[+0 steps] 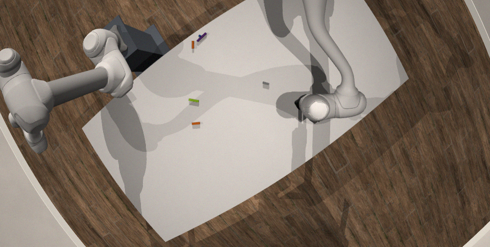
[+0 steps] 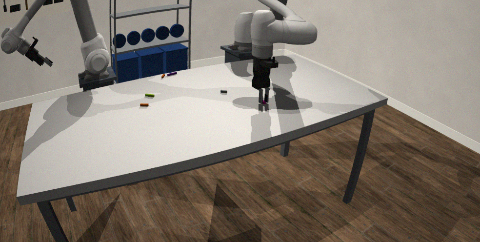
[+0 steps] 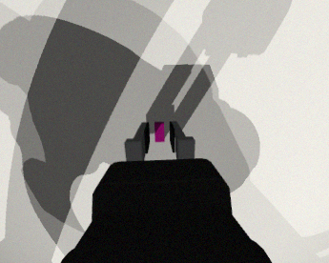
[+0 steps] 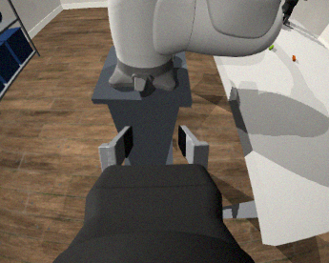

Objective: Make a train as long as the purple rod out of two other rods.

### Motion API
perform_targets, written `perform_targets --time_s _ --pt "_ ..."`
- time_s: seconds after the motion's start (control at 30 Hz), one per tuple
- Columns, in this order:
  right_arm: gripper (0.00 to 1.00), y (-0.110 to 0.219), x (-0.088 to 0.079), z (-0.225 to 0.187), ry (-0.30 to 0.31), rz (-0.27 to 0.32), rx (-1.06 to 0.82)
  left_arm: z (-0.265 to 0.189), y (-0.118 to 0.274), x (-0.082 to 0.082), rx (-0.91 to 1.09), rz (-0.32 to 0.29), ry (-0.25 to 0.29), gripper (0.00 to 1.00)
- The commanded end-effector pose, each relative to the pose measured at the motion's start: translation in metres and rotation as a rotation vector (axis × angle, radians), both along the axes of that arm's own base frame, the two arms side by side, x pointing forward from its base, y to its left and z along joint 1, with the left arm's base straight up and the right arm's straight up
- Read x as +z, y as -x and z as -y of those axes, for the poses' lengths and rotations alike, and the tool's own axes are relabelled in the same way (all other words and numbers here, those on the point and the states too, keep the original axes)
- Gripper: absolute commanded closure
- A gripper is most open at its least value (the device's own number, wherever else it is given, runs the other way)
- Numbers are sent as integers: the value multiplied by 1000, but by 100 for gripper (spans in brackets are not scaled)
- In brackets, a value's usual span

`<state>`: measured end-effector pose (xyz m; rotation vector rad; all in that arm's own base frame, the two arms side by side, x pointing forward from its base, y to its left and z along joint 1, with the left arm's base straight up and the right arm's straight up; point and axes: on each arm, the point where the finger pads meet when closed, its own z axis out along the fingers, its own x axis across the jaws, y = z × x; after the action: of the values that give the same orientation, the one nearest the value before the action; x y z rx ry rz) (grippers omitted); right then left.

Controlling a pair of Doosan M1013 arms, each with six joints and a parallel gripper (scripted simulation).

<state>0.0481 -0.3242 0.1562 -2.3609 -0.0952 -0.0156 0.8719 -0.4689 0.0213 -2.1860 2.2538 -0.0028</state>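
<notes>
The magenta rod (image 2: 264, 102) (image 3: 159, 133) lies flat between the fingers of my left gripper (image 2: 264, 98) (image 3: 159, 131). The gripper is open and low over the table, with a gap on each side of the rod. The purple rod (image 1: 202, 36) (image 2: 172, 73) lies near the back edge, with the blue rod (image 1: 199, 36) against or close to its side. One orange rod (image 1: 192, 44) (image 2: 163, 76) lies beside them. The lime rod (image 1: 193, 100) (image 2: 150, 95), another orange rod (image 1: 195, 123) (image 2: 144, 105) and the grey rod (image 1: 265, 83) (image 2: 223, 91) lie apart. My right gripper (image 2: 48, 62) (image 4: 155, 135) is open and empty.
The right gripper hangs off the table (image 1: 212, 183) (image 2: 110, 146), high beside its arm's pedestal (image 4: 143, 119). The left arm covers part of the table in the top view and hides the magenta rod there. A shelf (image 2: 150, 11) stands behind the table.
</notes>
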Motion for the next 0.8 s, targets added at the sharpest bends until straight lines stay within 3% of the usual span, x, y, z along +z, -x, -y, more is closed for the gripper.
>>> perform_targets --time_s 0.0,0.37,0.4,0.77 --pt "0 4 3 -2 -7 -3 8 -1 0 -5 -1 -3 2 46" --pt "0 4 3 -2 -7 -3 8 -1 0 -5 -1 -3 2 46" --pt "0 4 3 -2 -7 -3 8 -1 0 -5 -1 -3 2 76" --pt "0 4 3 -2 -7 -3 8 -1 0 -5 -1 -3 2 76"
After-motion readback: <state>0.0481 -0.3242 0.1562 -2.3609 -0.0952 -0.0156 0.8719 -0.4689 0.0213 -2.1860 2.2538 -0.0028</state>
